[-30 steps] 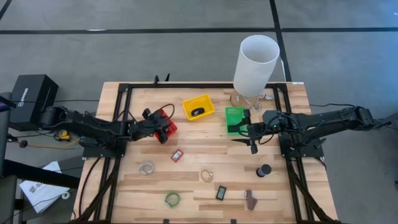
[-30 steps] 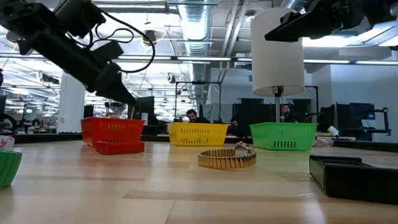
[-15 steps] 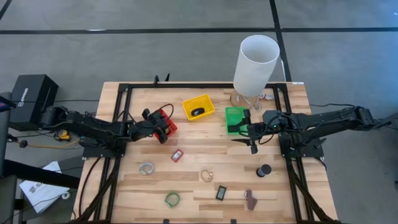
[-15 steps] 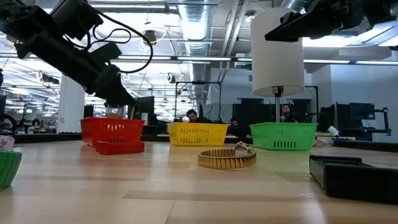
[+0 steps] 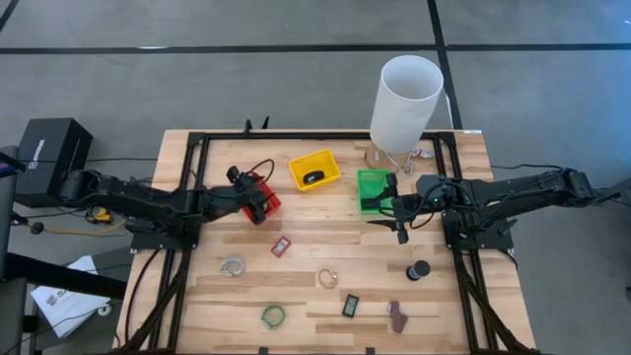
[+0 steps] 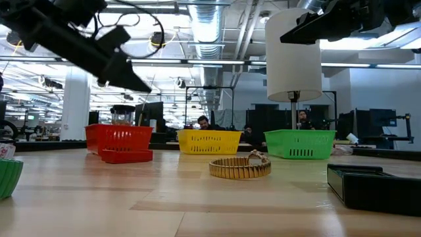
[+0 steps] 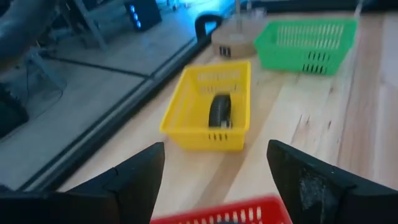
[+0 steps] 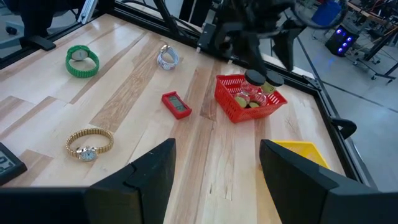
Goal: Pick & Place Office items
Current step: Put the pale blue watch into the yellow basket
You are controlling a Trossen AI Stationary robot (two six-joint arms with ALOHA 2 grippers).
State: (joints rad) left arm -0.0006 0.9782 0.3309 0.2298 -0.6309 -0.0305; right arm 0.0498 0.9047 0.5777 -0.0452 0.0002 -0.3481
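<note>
The left gripper (image 5: 264, 200) hangs above the red bin (image 5: 267, 198) at the far left of the counter (image 5: 325, 237). Its fingers (image 7: 134, 174) stand apart with nothing between them. Seen from the right wrist, small jars lie inside the red bin, so a drop there looks done.

The right gripper (image 5: 380, 205) waits above the near edge of the green bin (image 5: 373, 187). Its fingers (image 8: 152, 168) are also apart and empty.

The yellow bin (image 5: 315, 170) sits between the other two and holds one black roll (image 5: 313, 177). The white cylinder (image 5: 405, 103) stands at the far right.

The items not yet sorted all lie nearer than the bins:
- The red block (image 5: 281, 246) is just near of the red bin.
- The silver ring (image 5: 233, 265) is further toward the near left.
- The green ring (image 5: 273, 316) is close to the near edge.
- The gold watch (image 5: 327, 278) is near the middle.
- A dark piece (image 5: 351, 306) and a brown clip (image 5: 396, 315) are near of the watch.
- A black disc (image 5: 419, 269) is on the right.

The next pick probably turns on the red block. It lies near of the left fingers and slightly to the right, closer to them than to the right fingers. Its long axis runs diagonally, far-right to near-left, so I judge the left wrist would have to turn to close across the short sides. The black disc is plainly the right arm's.
</note>
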